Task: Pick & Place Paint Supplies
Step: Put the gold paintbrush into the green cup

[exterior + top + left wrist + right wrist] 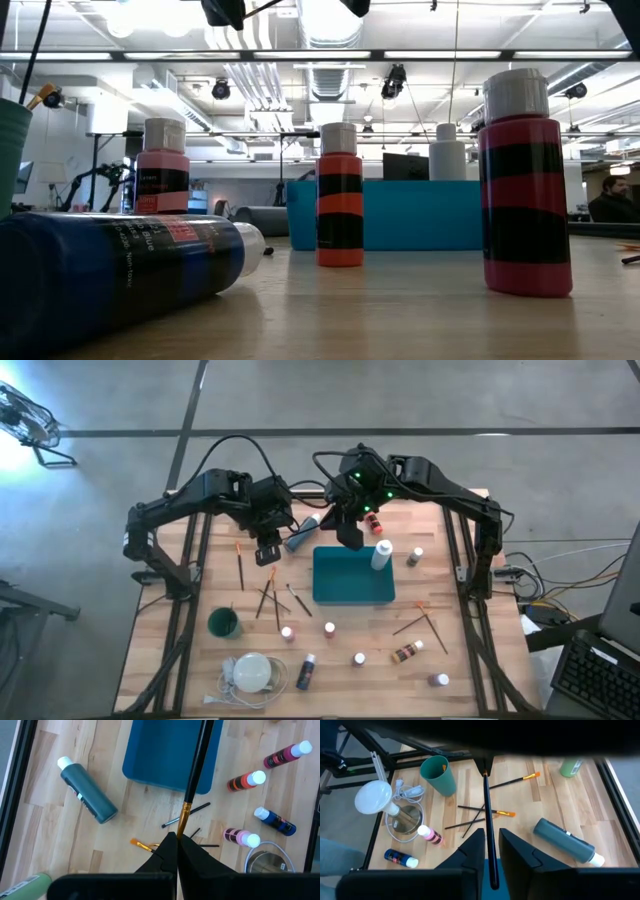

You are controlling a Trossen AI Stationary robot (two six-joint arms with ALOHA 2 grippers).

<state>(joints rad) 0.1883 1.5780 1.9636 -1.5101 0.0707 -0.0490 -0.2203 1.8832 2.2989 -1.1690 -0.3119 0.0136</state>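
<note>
A black-handled brush (197, 755) with a gold ferrule hangs in the air between my two arms, above the far left part of the teal tray (353, 595). My left gripper (267, 553) is shut on it. My right gripper (491, 837) stands over the tray's far edge, open by a narrow gap. Its fingers are close on either side of the handle's free end (493, 875); I see no touch. More brushes (480, 817) lie crossed on the wood. Small white-capped bottles (329, 628) stand and lie near the table's near edge. My left gripper pinches the brush between its two fingers at the gold ferrule (181, 822); the bristle end is hidden behind the fingers. The fingers come slanting down from the table's left. The brush is lifted clear, its handle reaching out toward the right gripper.
A large dark green bottle (87, 792) lies left of the tray. A white bottle (381, 554) stands at the tray's right edge. A green cup (439, 775) and a white disc with a cord (252, 672) sit near the left front. Brushes (425, 622) lie right of the tray.
</note>
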